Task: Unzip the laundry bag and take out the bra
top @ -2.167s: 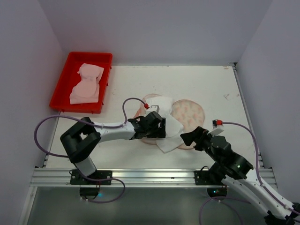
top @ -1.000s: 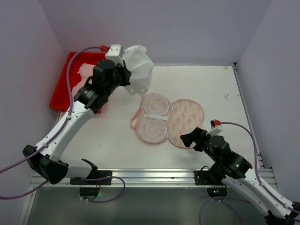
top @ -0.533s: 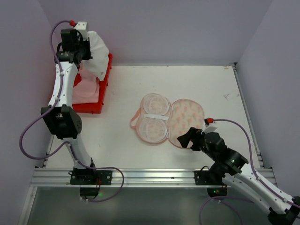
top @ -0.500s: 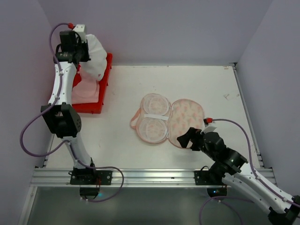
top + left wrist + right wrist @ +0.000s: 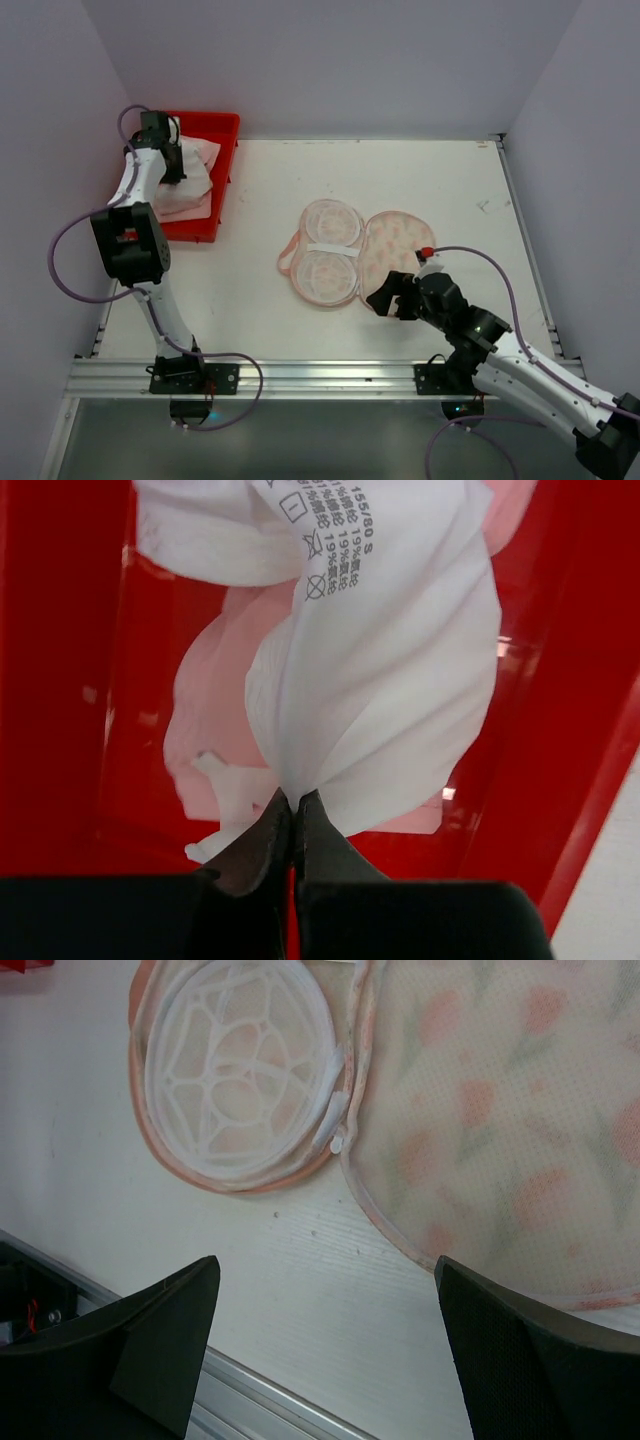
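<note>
The laundry bag (image 5: pixel 400 250) lies unzipped and spread flat mid-table, its tulip-print half on the right and its white plastic cup frames (image 5: pixel 325 255) on the left. The white bra (image 5: pixel 197 172) hangs from my left gripper (image 5: pixel 170 165) low over the red tray. In the left wrist view the jaws (image 5: pixel 293 798) are shut on a pinch of the bra (image 5: pixel 390 680), care label showing. My right gripper (image 5: pixel 385 297) stands open just in front of the bag. Its wrist view has bare table between the fingers (image 5: pixel 327 1265), with the printed half (image 5: pixel 500 1110) and a frame (image 5: pixel 235 1070) beyond.
The red tray (image 5: pixel 205 122) sits at the table's back left corner and holds a pink garment (image 5: pixel 175 205), seen under the bra as the pink garment (image 5: pixel 215 710) in the left wrist view. The table's metal front rail (image 5: pixel 300 378) runs close in front of the right gripper.
My left arm carried the bra from above the bag to the tray and lowered it in. The right gripper crept a little left along the bag's front edge, still open.
</note>
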{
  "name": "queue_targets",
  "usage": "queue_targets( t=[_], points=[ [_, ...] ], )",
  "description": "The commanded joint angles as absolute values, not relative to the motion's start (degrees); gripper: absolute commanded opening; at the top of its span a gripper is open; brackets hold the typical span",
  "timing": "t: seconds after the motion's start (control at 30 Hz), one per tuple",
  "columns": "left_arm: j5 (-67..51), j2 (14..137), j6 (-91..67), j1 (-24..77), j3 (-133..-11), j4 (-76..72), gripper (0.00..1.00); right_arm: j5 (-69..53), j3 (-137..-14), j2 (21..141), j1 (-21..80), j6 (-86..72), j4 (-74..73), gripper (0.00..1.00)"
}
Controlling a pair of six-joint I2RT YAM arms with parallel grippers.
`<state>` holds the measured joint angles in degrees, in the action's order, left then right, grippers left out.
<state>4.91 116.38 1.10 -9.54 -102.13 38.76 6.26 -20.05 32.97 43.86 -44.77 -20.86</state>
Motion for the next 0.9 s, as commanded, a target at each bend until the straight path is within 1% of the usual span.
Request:
queue_targets(
  t=[0.0, 0.03, 0.07, 0.1, 0.13, 0.17, 0.23, 0.27, 0.33, 0.37, 0.4, 0.43, 0.47, 0.5, 0.53, 0.6, 0.63, 0.67, 0.7, 0.73, 0.77, 0.87],
  points=[
    [17.3, 113.1, -3.1, -9.6, -101.9, 43.1, 0.00, 6.9, -22.5, 32.6, 43.8, -43.7, -17.8, 0.90],
    [18.6, 112.3, -4.0, -9.6, -101.3, 43.5, 0.05, 7.3, -22.8, 33.0, 43.8, -43.4, -17.8, 0.90],
    [19.2, 111.5, -4.9, -9.6, -100.4, 44.0, 0.15, 8.1, -23.1, 33.5, 43.8, -43.0, -17.5, 0.90],
    [17.5, 110.6, -6.1, -9.5, -99.7, 44.6, 0.21, 8.6, -24.4, 34.3, 43.7, -41.8, -17.5, 0.90],
    [16.3, 108.1, -6.8, -9.6, -98.7, 44.5, 0.32, 9.4, -25.5, 36.7, 43.7, -41.5, -17.7, 0.90],
    [15.6, 106.7, -7.4, -9.5, -96.6, 44.3, 0.52, 10.4, -26.4, 38.3, 43.6, -41.3, -18.5, 0.90],
    [12.2, 101.7, -8.5, -9.5, -93.9, 42.6, 0.67, 14.2, -29.7, 42.9, 42.2, -42.4, -19.9, 0.91],
    [11.2, 99.9, -9.5, -9.5, -91.0, 41.9, 0.83, 15.2, -30.6, 44.4, 41.1, -42.7, -20.6, 0.91],
    [6.8, 94.4, -10.1, -9.5, -88.3, 40.8, 0.95, 15.4, -33.5, 47.3, 36.8, -44.5, -21.7, 0.92],
    [5.1, 92.2, -11.5, -9.4, -84.9, 40.3, 1.00, 15.4, -35.4, 50.1, 35.1, -45.1, -23.4, 0.94],
    [0.5, 90.1, -11.7, -9.1, -82.9, 38.1, 1.00, 15.8, -36.3, 51.3, 33.7, -47.1, -24.6, 0.97],
    [-2.8, 85.4, -12.0, -8.9, -80.5, 36.6, 1.00, 17.8, -37.1, 52.5, 30.9, -48.0, -25.7, 0.99],
    [-5.1, 82.9, -13.3, -7.7, -75.5, 35.0, 1.00, 18.5, -38.4, 54.5, 29.4, -48.3, -27.1, 0.99],
    [-9.6, 80.7, -13.7, -6.7, -73.0, 31.8, 1.00, 19.1, -38.7, 55.4, 28.1, -48.9, -27.3, 0.99],
    [-11.8, 76.8, -14.1, -4.0, -68.3, 30.4, 1.00, 19.9, -38.9, 56.2, 25.2, -49.3, -27.3, 0.99],
    [-12.9, 73.0, -17.4, -0.5, -64.2, 27.4, 1.00, 18.7, -40.3, 59.5, 21.6, -49.7, -28.3, 0.99],
    [-13.5, 72.2, -18.2, 5.0, -60.8, 26.5, 1.00, 17.9, -40.7, 60.6, 18.6, -49.3, -28.3, 0.99],
    [-14.1, 71.5, -20.9, 7.4, -58.8, 25.0, 1.00, 17.6, -41.5, 61.9, 17.2, -49.3, -28.6, 0.99],
    [-15.2, 70.8, -22.1, 9.8, -56.8, 20.4, 0.98, 16.6, -41.9, 64.4, 16.0, -48.6, -28.6, 0.99],
    [-15.3, 70.2, -23.3, 14.6, -54.7, 17.7, 0.94, 15.5, -42.4, 65.6, 14.1, -48.3, -28.6, 0.99],
    [-14.9, 70.6, -25.9, 16.5, -51.3, 15.1, 0.93, 14.6, -42.9, 66.9, 13.4, -48.2, -28.6, 0.99],
    [-13.7, 75.7, -29.1, 22.4, -49.2, 9.2, 0.92, 14.3, -45.1, 72.1, 11.7, -48.4, -28.5, 0.99]
  ],
)
